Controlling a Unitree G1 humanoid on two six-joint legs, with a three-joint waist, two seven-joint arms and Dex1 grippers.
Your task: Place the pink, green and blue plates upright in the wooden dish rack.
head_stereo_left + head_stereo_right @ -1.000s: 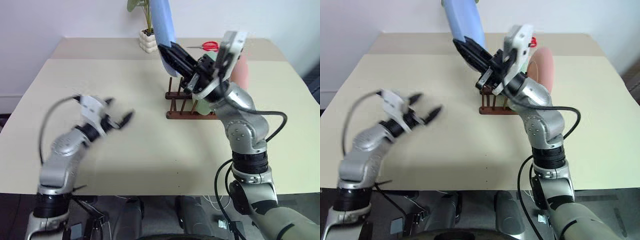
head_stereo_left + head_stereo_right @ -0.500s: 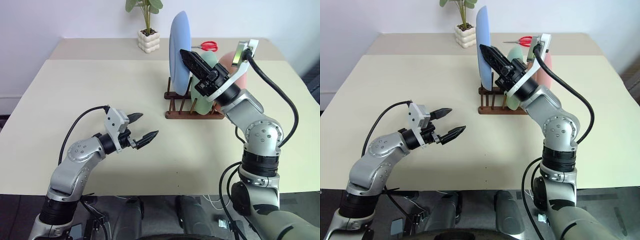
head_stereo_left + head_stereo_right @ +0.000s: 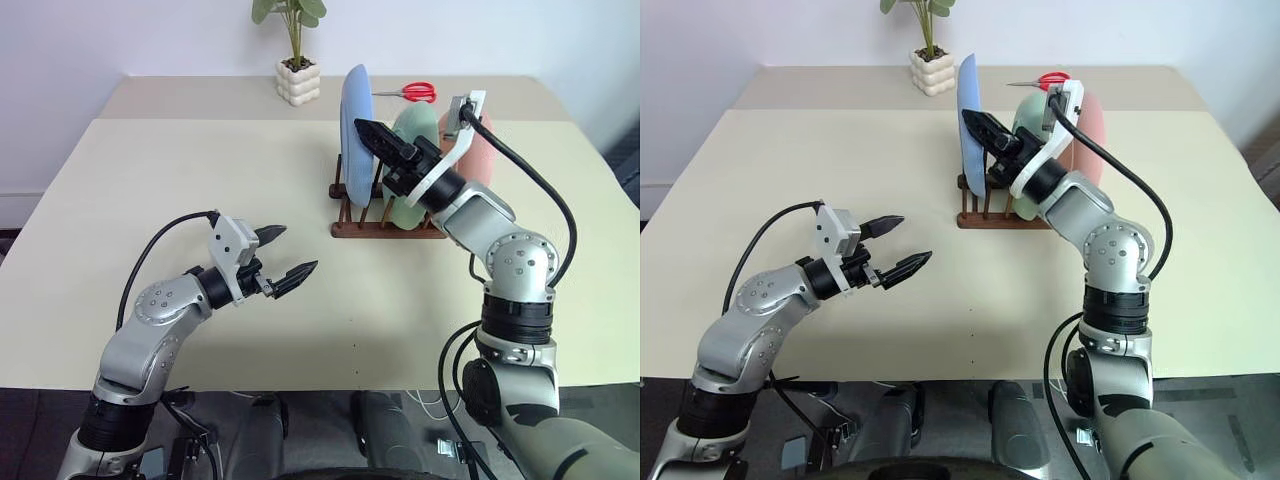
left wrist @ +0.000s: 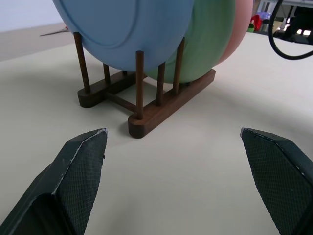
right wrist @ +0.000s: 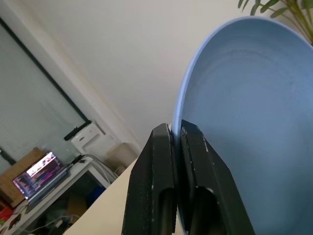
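Beige table [image 3: 150,170]; right end effector [image 3: 368,131] clamping blue plate [image 3: 352,120], left end effector [image 3: 290,255] agape.

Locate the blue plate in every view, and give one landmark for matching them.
Left eye view: blue plate upright, top centre, leftmost in the wooden dish rack.
Right eye view: edge-on, top centre.
Left wrist view: top, above pegs.
Right wrist view: right side, rim pinched by right end effector.
Landmark: the rack.

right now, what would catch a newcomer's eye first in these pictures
Three plates stand upright in the rack at the table's far middle: blue plate, green plate, pink plate. The right gripper is shut on the blue plate's rim. The left gripper hangs open over bare table, nearer the robot.
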